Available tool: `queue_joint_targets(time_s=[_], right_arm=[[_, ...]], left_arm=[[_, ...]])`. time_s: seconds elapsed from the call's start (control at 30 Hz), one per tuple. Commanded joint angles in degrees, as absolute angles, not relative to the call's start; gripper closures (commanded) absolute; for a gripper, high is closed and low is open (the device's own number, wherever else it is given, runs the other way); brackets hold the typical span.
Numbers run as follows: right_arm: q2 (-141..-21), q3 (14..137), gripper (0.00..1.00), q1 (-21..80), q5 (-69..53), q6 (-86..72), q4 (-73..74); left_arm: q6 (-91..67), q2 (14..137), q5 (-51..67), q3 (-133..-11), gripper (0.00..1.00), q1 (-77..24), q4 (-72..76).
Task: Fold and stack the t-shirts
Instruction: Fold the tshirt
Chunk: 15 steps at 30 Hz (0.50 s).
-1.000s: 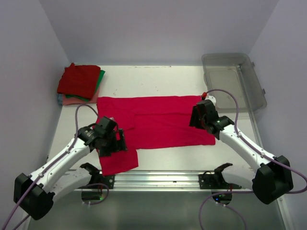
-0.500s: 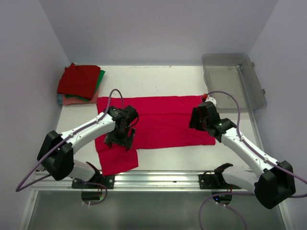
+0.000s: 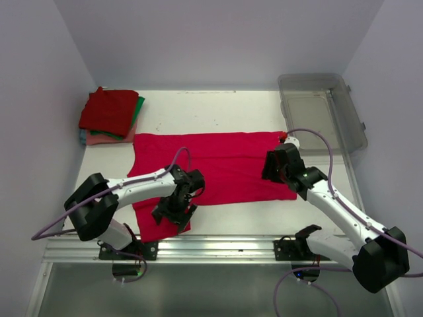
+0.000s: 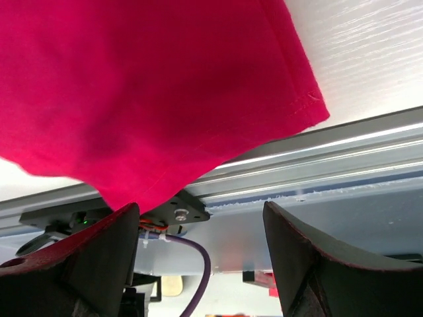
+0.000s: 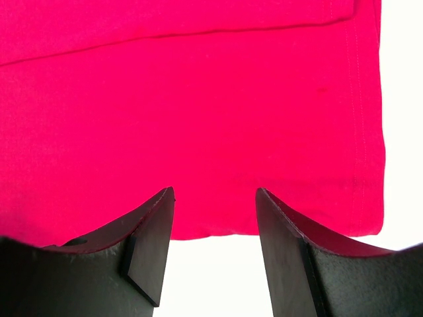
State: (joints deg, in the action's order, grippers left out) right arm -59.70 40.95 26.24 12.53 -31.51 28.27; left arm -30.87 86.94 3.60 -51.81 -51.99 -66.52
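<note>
Above the pink t-shirt [image 3: 225, 165], we see the left gripper [image 4: 199, 211] spread at its near corner, the right gripper [image 5: 215, 198] spread at its right edge.

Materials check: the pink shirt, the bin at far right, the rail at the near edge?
Pink shirt: soft cloth, likely knit, matte; stitched hem, limp drape. Bin: clear grey plastic, probably; table shows through it. Rail: likely brushed aluminium, streaky sheen.

White worktop [image 3: 218, 109] before me, enclosed by a pale lavender back wall [image 3: 218, 39], left wall [image 3: 33, 99] and right wall [image 3: 396, 79]. An aluminium rail [image 3: 218, 247] runs along its near edge; a clear grey bin [image 3: 310, 78] occupies its far right corner. Lighting is even and diffuse.
</note>
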Motion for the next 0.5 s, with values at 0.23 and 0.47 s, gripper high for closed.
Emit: queue_joint_targets(time_s=[0.23, 0.47], right_arm=[[-57.48, 40.17, 0.45, 26.46, 15.12, -32.08, 28.21], [-57.66, 39.73, 0.49, 26.37, 15.47, -32.26, 28.39]], left_arm=[[-27.51, 93.07, 10.02, -45.62, 0.23, -53.09, -54.5], [-27.42, 96.24, 11.42, -44.21, 0.46, -53.09, -48.0]])
